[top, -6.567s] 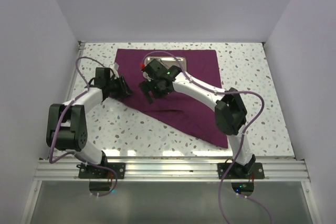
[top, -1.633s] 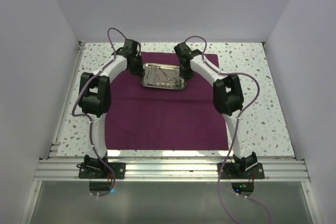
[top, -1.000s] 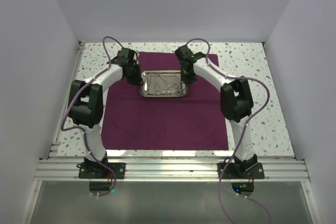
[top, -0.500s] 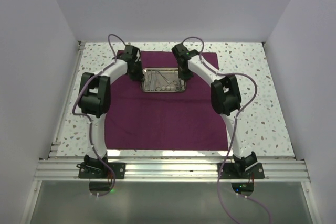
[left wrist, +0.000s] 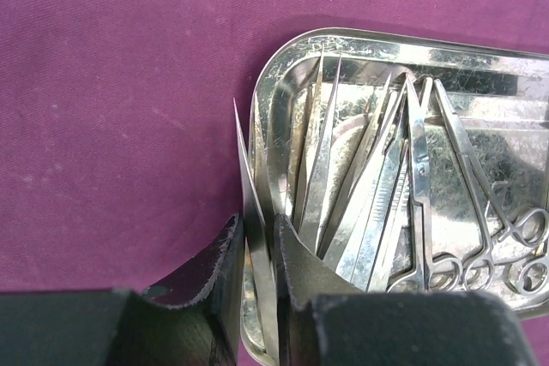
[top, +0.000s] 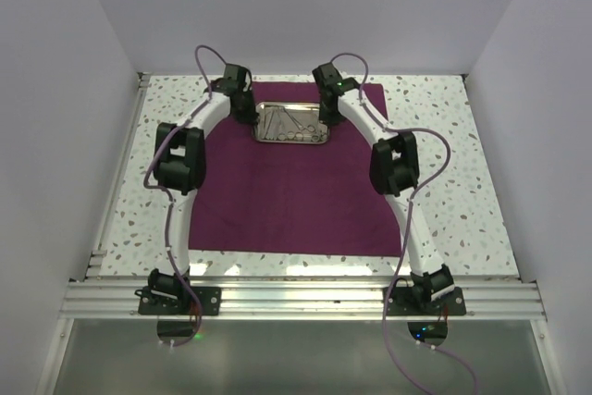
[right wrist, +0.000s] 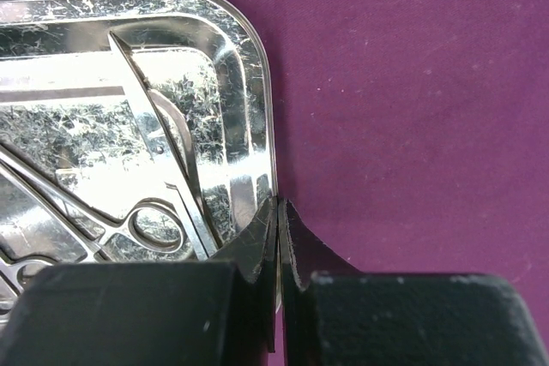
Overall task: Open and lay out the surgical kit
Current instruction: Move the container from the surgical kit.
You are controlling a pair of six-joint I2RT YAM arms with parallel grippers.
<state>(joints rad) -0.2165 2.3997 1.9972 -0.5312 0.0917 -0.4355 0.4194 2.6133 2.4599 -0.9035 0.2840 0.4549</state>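
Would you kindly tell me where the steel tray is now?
Top view: the steel tray is far-centre on the purple cloth, between the left gripper and right gripper, which clamp its ends.

Top view: instruments (top: 289, 124) too small to tell apart. Wrists cover both ends of the tray (top: 290, 141), so neither grip shows there. Arms also hide strips of cloth (top: 287, 196) on both sides.

Left wrist: tray runs off the right and bottom edges, and the ring handles (left wrist: 525, 227) are clipped at right. Near-left rim is hidden behind the jaws of the left gripper (left wrist: 257, 233). Can't tell whether a tweezer leg sits in that gap with the rim. Jaw bases are blurred.

Right wrist: tray and instruments are cut off at left. Rim vanishes between the jaws of the right gripper (right wrist: 277, 212); depth of bite not visible.
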